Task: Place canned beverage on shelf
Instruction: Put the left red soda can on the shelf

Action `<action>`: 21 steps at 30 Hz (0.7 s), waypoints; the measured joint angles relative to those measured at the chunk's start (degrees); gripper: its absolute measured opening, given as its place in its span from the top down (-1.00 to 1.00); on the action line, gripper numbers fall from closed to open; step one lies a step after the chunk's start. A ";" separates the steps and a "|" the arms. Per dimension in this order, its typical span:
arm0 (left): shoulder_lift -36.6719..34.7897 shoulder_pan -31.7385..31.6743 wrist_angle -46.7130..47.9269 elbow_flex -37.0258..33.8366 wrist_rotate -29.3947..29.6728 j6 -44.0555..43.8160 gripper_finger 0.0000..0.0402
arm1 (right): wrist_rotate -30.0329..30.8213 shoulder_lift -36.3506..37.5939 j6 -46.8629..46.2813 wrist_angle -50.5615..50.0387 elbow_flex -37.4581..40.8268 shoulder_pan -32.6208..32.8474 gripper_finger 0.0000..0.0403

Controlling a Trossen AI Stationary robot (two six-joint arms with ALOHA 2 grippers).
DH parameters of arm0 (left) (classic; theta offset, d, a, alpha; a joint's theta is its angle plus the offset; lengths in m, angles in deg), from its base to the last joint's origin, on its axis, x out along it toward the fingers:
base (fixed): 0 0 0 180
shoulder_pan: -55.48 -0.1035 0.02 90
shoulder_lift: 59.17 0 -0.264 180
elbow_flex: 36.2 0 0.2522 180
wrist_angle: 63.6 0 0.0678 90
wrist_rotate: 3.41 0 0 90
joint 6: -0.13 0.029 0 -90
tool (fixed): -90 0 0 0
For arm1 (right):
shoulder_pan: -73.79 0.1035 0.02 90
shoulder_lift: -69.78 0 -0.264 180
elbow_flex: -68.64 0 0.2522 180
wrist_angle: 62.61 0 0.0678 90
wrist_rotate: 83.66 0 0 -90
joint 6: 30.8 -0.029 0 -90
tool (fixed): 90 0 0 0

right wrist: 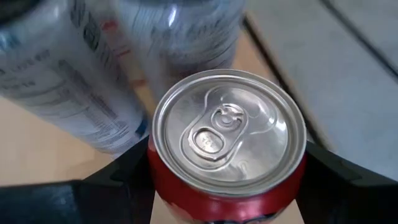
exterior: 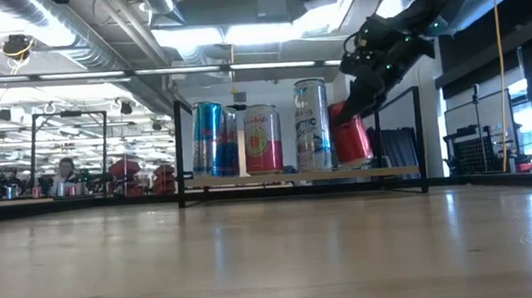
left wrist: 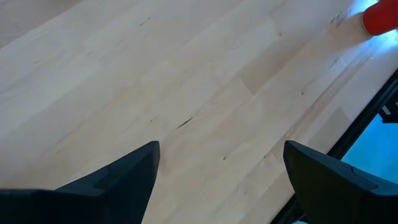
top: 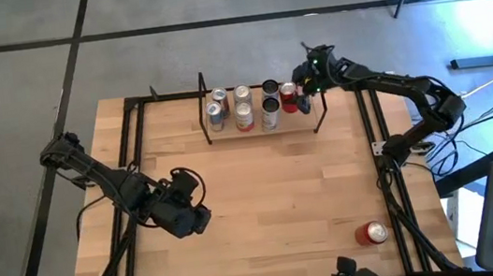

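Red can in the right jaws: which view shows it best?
Right wrist view: the red can fills the frame, lid up, between the right gripper's jaws. Low view shows its tilted side. High view shows it small. Left wrist view misses it.

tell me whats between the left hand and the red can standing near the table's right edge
Nothing: bare wood table between left hand and standing red can, seen in the high view.

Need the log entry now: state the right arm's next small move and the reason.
Probably lower the red can until its base rests flat on the shelf, then open. The right gripper grips it tilted at the shelf's end, beside the standing cans.
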 joint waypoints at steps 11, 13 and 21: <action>0.00 0.00 -0.02 0.00 -0.63 0.05 -0.64 | 0.21 -1.29 0.00 0.24 0.00 0.57 -0.32; 0.00 0.00 -0.02 0.00 -0.63 0.07 -0.64 | 0.25 -1.29 0.02 0.18 -0.01 0.57 -0.43; 0.00 0.00 -0.02 0.00 -0.63 0.13 -0.64 | 0.21 0.63 -0.87 -1.71 -0.01 0.61 -0.81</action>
